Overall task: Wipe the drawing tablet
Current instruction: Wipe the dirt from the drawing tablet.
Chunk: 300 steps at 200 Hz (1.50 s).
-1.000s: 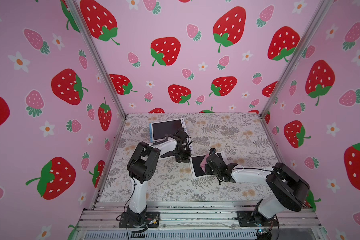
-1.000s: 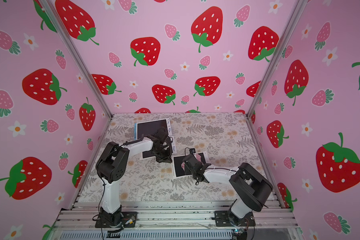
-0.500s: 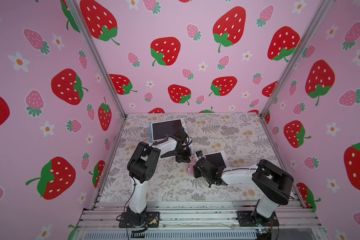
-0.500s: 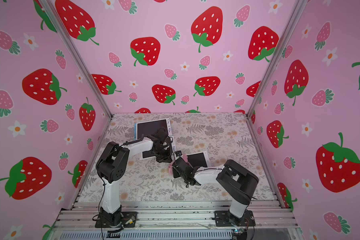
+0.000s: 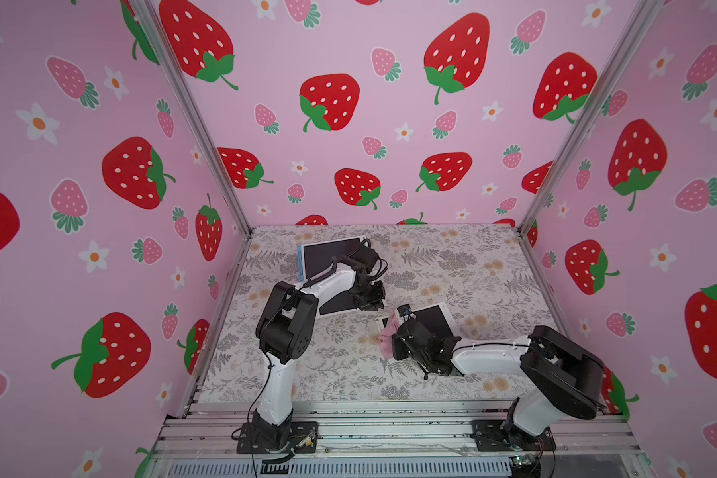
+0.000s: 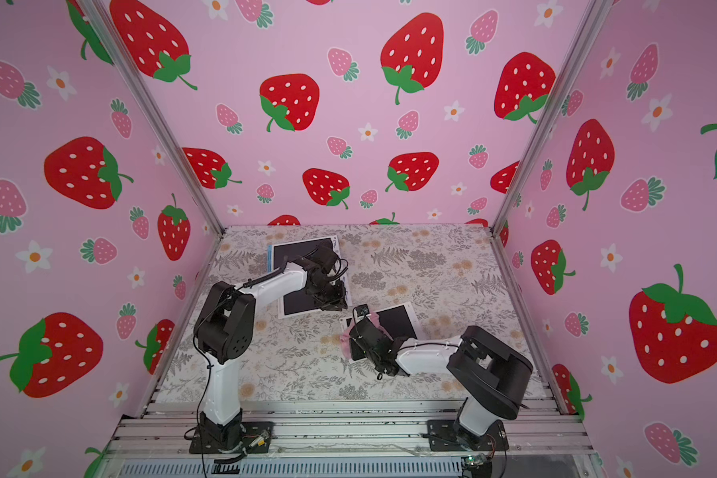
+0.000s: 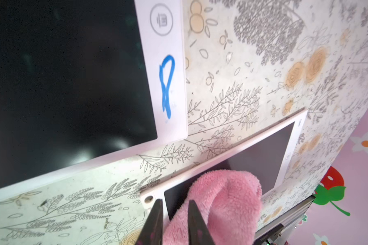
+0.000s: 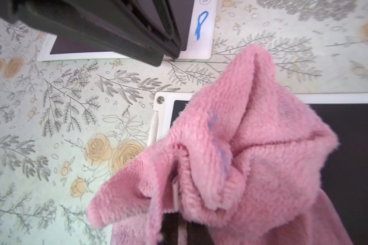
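- On the far left of the flowered table [image 5: 472,265] the large tablet [image 5: 328,256] lies flat, with the left arm reaching over it.
- The left gripper [image 7: 174,209] hangs above the near right corner of this tablet. Its two fingers are a little apart and nothing is between them. We think it waits there so that it does not disturb the wiping.
- Both wrist views show the blue pen mark [image 7: 167,84] on the white frame of the large tablet. In both top views the arm covers that place.
- Nearer to us and right of centre, the pink cloth [image 5: 388,337] sits bunched on the left end of the small tablet [image 5: 433,320]. The right gripper [image 5: 398,343] is clamped on the cloth. We judge that it holds the cloth by a fold, so the loose part can press on the dark screen.
- The right wrist view adds faint blue stains on the cloth. It also shows what is perhaps a white stylus [image 8: 154,127] along the left edge of the small tablet; the cloth hides part of it.
- The top and wrist views all show that the two tablets lie near each other but do not touch.
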{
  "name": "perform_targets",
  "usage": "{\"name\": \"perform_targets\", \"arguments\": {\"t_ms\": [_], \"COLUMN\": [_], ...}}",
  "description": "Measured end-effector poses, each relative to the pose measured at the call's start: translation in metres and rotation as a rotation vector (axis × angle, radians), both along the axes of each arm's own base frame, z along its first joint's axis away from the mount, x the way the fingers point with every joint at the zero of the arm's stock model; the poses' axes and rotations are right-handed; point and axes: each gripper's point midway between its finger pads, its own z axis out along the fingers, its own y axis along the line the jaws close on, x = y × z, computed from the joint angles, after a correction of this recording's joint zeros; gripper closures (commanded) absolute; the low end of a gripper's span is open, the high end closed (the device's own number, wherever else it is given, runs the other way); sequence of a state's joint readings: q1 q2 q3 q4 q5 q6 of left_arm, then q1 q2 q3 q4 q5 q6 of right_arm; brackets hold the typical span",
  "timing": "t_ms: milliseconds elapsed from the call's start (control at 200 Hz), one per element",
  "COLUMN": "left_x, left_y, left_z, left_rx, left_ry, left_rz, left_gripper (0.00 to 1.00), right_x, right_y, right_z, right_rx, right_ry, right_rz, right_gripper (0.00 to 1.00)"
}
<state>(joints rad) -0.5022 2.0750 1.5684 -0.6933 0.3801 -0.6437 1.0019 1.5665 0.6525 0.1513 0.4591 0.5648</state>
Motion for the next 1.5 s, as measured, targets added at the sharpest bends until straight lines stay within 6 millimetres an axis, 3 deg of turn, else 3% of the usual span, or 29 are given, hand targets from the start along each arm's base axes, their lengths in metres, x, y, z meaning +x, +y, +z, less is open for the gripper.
{"name": "perform_targets", "arguments": {"t_ms": [190, 455, 655, 795, 941, 1031, 1096, 1201, 1286, 1401, 1501], "left_x": [-0.011, -0.031, -0.034, -0.035, -0.035, -0.034, -0.034, -0.034, -0.033, -0.034, -0.034], "left_y": [0.011, 0.007, 0.007, 0.008, 0.007, 0.007, 0.007, 0.007, 0.005, 0.004, 0.004], "left_z": [-0.025, -0.031, -0.033, -0.033, -0.034, -0.034, -0.034, -0.034, -0.034, -0.034, -0.034], "left_rx": [0.070, 0.126, 0.153, 0.155, 0.153, 0.152, 0.150, 0.149, 0.143, 0.141, 0.140], "left_ry": [0.067, 0.098, 0.093, 0.092, 0.092, 0.090, 0.088, 0.088, 0.085, 0.084, 0.085], "left_rz": [0.005, -0.031, -0.045, -0.051, -0.051, -0.051, -0.051, -0.051, -0.053, -0.054, -0.054], "left_gripper": [0.81, 0.85, 0.89, 0.91, 0.91, 0.91, 0.91, 0.92, 0.92, 0.92, 0.92], "right_x": [0.008, 0.008, 0.004, -0.003, -0.012, -0.007, -0.003, 0.006, 0.007, 0.006, 0.001], "right_y": [-0.017, -0.018, -0.008, 0.009, 0.055, 0.067, 0.061, 0.023, 0.003, -0.002, 0.005], "right_z": [0.016, -0.005, -0.006, -0.010, -0.014, -0.015, -0.015, -0.015, -0.015, -0.012, -0.011], "right_rx": [-0.006, -0.062, -0.080, -0.114, -0.119, -0.112, -0.095, -0.067, -0.061, -0.062, -0.077], "right_ry": [-0.046, -0.009, -0.012, -0.024, -0.037, -0.047, -0.044, -0.029, -0.019, -0.016, -0.009], "right_rz": [-0.051, -0.054, -0.023, 0.032, 0.122, 0.125, 0.097, 0.010, -0.023, -0.031, -0.008], "right_gripper": [1.00, 1.00, 1.00, 1.00, 1.00, 1.00, 1.00, 1.00, 1.00, 1.00, 1.00]}}
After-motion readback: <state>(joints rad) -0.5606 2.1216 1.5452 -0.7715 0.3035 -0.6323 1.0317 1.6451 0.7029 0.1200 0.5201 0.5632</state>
